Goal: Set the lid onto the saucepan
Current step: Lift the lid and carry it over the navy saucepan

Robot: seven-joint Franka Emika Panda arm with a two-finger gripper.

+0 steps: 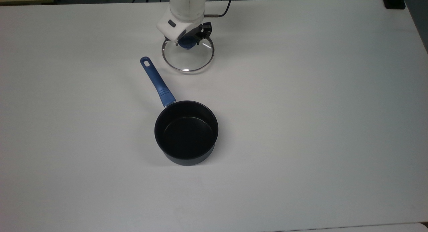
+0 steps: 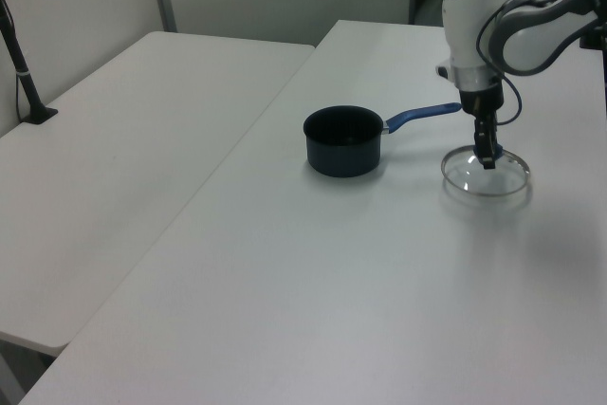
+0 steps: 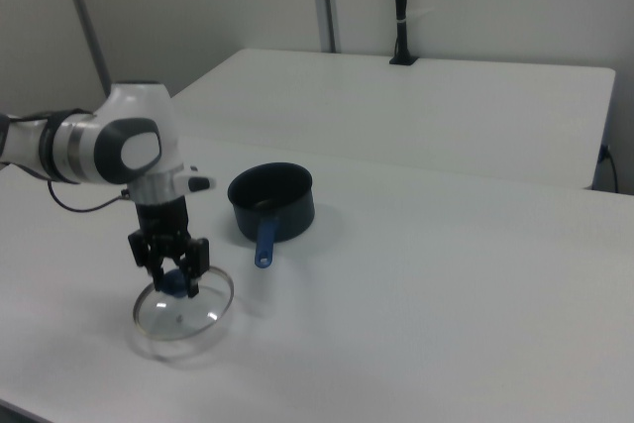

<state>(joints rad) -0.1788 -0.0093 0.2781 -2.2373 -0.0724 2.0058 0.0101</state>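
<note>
Top view, claw (image 1: 188, 42): clamped on the blue knob of the lid (image 1: 188, 58), pointing straight down.
Lid: held level just clear of the table (image 1: 301, 125); in the right view a faint shadow lies beneath its rim (image 3: 183, 324).
Saucepan (image 1: 186, 132): upright and open on the table, well apart from the lid, toward the top view's bottom.
Handle (image 1: 157, 81): blue, angled toward the top view's upper left, its holed end near the lid's rim.
Left view: lid (image 2: 486, 173) hangs at the left view's right of the saucepan (image 2: 343, 139).
</note>
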